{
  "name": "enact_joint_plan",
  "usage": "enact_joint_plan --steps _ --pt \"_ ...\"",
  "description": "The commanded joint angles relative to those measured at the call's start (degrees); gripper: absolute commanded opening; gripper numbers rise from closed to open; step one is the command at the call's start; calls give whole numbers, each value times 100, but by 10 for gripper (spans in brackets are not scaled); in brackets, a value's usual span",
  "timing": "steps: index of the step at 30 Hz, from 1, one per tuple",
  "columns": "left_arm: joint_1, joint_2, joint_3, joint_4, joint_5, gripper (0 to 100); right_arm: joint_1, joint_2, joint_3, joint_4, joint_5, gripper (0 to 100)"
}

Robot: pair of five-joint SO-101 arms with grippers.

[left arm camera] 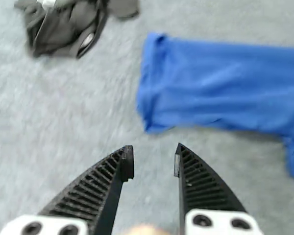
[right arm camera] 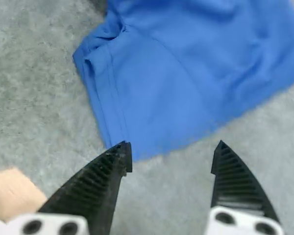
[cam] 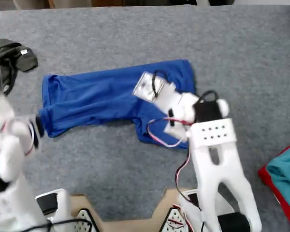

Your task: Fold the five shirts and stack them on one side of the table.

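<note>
High view: the blue shirt (cam: 101,99) is laid mid-table, apparently half folded. Left wrist: the left gripper (left arm camera: 153,159) is held only partly open near its end. Right wrist: the right gripper (right arm camera: 171,156) is spread above a corner, where a grasp is judged due next.

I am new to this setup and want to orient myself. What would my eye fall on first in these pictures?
The bright blue shirt catches the eye first, lying across the middle of the gray table. The right tool hangs open just above one edge of it, and the left tool hangs only partly open over bare table near its other end.
</note>
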Motion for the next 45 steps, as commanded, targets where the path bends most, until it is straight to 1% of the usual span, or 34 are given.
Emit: enact_joint_plan --steps 1,4,6,11,16,24,28,34,41,43,45 --pt "-668 -593 1002 53 -299 150 -418 -154 901 -598 62 269" --pt "-1046 -831 1591 -62 -765 150 -734 -31 1367 -853 62 270" --pt "-1257 -963 1969 -237 -941 150 -804 48 1525 -1108 62 271" --pt "-1424 -1051 2673 -554 -967 150 -796 435 1587 -1512 114 280" --pt "-1415 -1051 3077 -809 -976 150 -804 866 1543 -1679 141 353" --pt "-1380 -998 3429 -1407 -985 151 -822 1297 1437 -1635 141 357" --pt "-1380 -998 3543 -1618 -985 151 -822 1640 1437 -1820 141 357" --pt "-1371 -998 3543 -1635 -985 151 -804 2422 1341 -2444 149 357" --pt "-1371 -998 3543 -1618 -985 151 -787 3011 778 -2215 149 356" --pt "-1371 -998 3543 -1618 -985 151 -787 3108 725 -2215 149 334" --pt "-1371 -998 3543 -1618 -985 151 -778 3196 664 -2215 149 277"
